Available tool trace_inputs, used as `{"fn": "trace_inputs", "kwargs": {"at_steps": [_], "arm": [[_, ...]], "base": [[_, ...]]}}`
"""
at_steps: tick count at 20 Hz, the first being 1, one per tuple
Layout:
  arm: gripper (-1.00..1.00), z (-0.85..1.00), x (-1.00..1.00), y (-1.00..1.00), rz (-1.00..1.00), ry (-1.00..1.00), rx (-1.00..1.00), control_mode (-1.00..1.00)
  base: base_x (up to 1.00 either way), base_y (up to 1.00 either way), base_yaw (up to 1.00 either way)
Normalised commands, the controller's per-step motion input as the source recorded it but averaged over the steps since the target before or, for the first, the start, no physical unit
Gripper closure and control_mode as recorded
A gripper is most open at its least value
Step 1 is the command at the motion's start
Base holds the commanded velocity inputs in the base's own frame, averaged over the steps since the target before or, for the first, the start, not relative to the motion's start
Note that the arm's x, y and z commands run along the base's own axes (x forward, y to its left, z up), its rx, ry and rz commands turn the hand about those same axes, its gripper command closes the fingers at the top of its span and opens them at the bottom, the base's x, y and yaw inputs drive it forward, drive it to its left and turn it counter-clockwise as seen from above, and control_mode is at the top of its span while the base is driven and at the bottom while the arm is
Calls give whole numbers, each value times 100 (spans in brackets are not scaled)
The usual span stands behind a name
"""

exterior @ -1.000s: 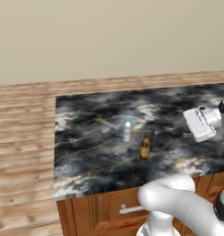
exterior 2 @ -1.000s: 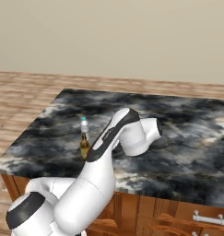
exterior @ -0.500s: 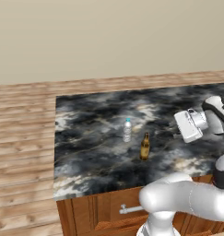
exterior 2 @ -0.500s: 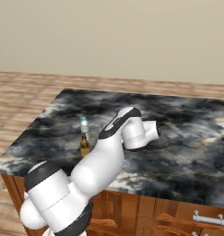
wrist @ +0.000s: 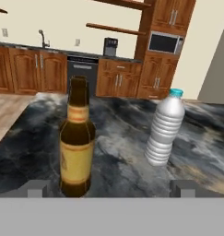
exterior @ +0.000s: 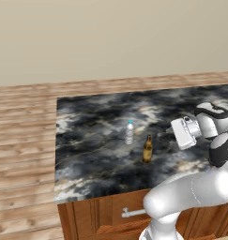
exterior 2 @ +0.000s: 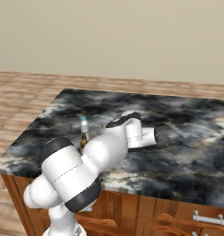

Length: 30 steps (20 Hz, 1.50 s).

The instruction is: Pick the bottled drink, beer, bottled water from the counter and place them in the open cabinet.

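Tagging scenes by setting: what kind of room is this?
A home-style kitchen, rendered. A marbled stone counter on a wooden base holds the beer and the bottled water; behind them the hand view shows wooden cabinets, a built-in microwave and a faucet.

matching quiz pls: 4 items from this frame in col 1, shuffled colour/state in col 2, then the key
Column 1
1. slim amber-brown glass beer bottle
2. clear ribbed plastic water bottle
3. black, grey and white marbled stone counter
4. white arm's two-finger gripper

Column 2
A. blue-green cap
B. open, holding nothing
C. yellowish label, long neck
D. wooden base with grey drawer handle

Pairs: 1-C, 2-A, 3-D, 4-B
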Motion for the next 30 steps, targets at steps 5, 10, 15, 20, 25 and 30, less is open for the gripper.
{"fn": "trace_inputs", "kwargs": {"at_steps": [5, 10, 15, 20, 25, 30], "arm": [[-100, -31, 2, 0, 4, 0, 0, -100], [-100, -26, -1, 0, 5, 0, 0, -100], [-100, -18, -2, 0, 5, 0, 0, -100], [-100, -2, 0, 3, 1, 0, 0, -100], [-100, 0, -1, 21, 0, 0, 0, -100], [-100, 0, -13, 29, 0, 0, 0, -100]], "base": [[0, 0, 0], [0, 0, 0], [0, 0, 0], [0, 0, 0], [0, 0, 0], [0, 0, 0]]}}
